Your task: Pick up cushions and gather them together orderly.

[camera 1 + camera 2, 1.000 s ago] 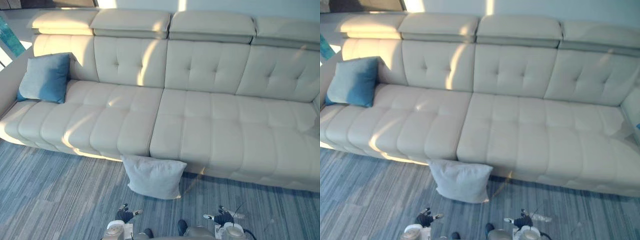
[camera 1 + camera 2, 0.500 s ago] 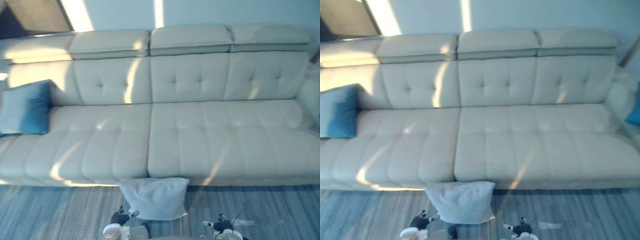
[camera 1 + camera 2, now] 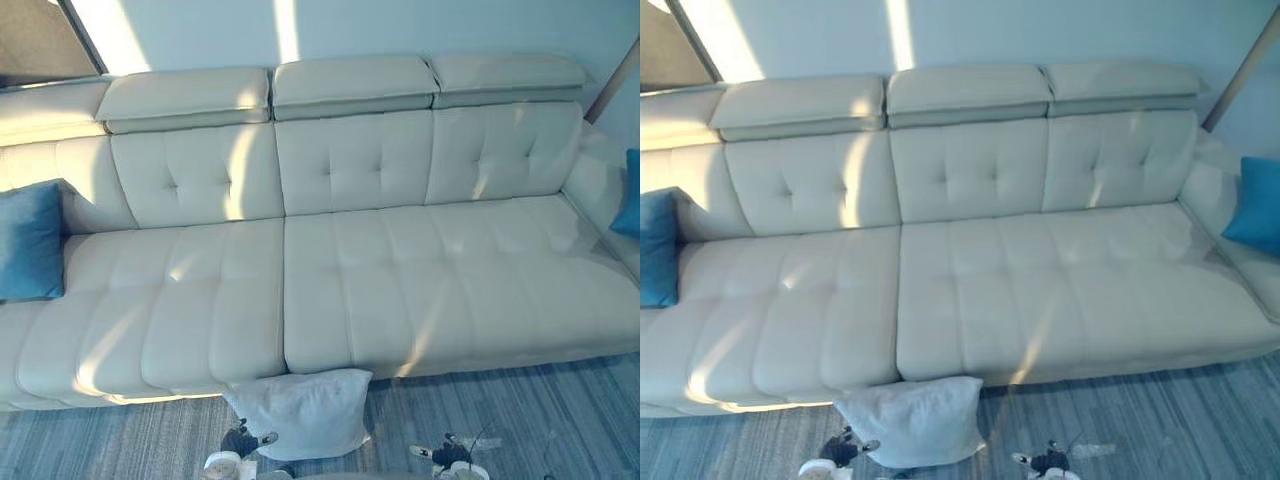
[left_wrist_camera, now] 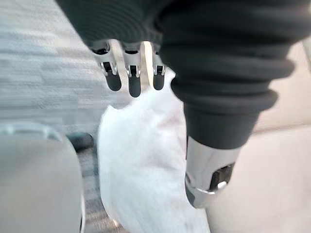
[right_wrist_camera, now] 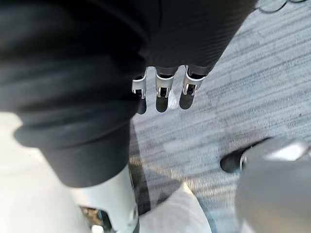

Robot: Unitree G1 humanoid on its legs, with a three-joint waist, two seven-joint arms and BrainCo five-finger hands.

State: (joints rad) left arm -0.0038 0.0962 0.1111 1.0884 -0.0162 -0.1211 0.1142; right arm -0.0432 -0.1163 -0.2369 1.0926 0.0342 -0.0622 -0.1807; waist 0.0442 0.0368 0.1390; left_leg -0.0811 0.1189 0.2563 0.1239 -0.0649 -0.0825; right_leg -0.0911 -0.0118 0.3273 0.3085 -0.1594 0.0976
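Observation:
A white cushion [image 3: 300, 410] stands on the floor, leaning against the front of the cream sofa [image 3: 350, 270]. One blue cushion [image 3: 28, 240] rests at the sofa's left end, and a second blue cushion [image 3: 1255, 205] sits on its right corner. My left hand [image 3: 243, 442] hangs low, just in front of the white cushion's lower left edge. In its wrist view the fingers [image 4: 129, 77] are straight and hold nothing, with the white cushion [image 4: 141, 165] past them. My right hand [image 3: 440, 455] hangs to the cushion's right, fingers [image 5: 165, 90] relaxed over the carpet.
The long sofa spans the whole width, and its seat [image 3: 1040, 290] is bare between the two blue cushions. Grey-blue striped carpet [image 3: 530, 410] lies in front of it. A pale wall [image 3: 400, 25] rises behind the backrest.
The camera has swung right, so the left blue cushion slid to the picture's edge and the right blue cushion came into view. Both hands stay low by the white cushion.

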